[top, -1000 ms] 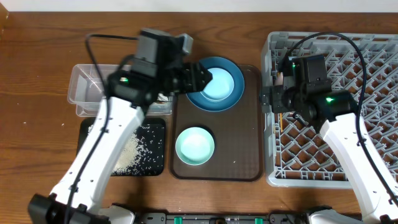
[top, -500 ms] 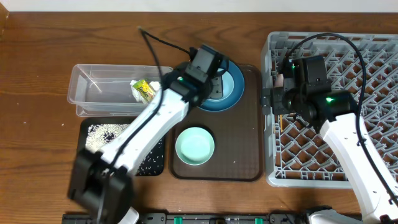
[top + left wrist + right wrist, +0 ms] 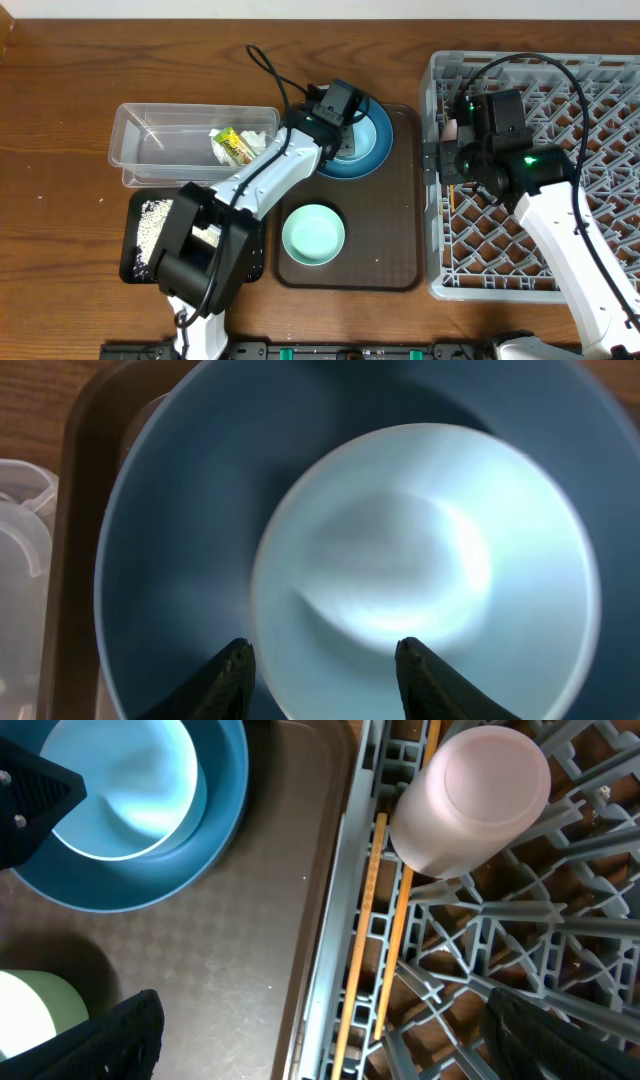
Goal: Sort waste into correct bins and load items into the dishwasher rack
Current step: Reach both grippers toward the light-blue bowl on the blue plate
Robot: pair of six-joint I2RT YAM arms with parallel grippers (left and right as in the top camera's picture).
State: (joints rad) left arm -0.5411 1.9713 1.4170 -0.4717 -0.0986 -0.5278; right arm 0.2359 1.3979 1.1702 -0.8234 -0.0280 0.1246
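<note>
Two grippers, both with fingers spread and nothing held.

1. left gripper [image 3: 325,670]: poised over the small light-blue bowl [image 3: 425,570], which sits inside the large blue plate [image 3: 170,530]. One fingertip is over the plate just outside the bowl's rim. The other is over the bowl's hollow. Whether either touches cannot be told.
2. right gripper [image 3: 330,1040]: fingers set wide apart over the edge of the dishwasher rack [image 3: 470,255].
3. wooden chopsticks [image 3: 375,920]: between and below the right fingers, lying along the rack's wall.
4. pink-white cup [image 3: 470,800]: ahead of the right fingers, among the rack's pegs.
5. brown serving tray [image 3: 395,220]: beneath the left gripper, bearing the plate.
6. pale mint bowl [image 3: 313,233]: on the same tray, behind the left gripper, toward the arm's base.
7. clear tub [image 3: 160,150]: to the left gripper's left. It holds the snack wrapper [image 3: 232,145] and the white tissue [image 3: 258,138].
8. black tray [image 3: 133,268]: in front of the tub, partly under the left arm, strewn with rice grains [image 3: 150,225].
</note>
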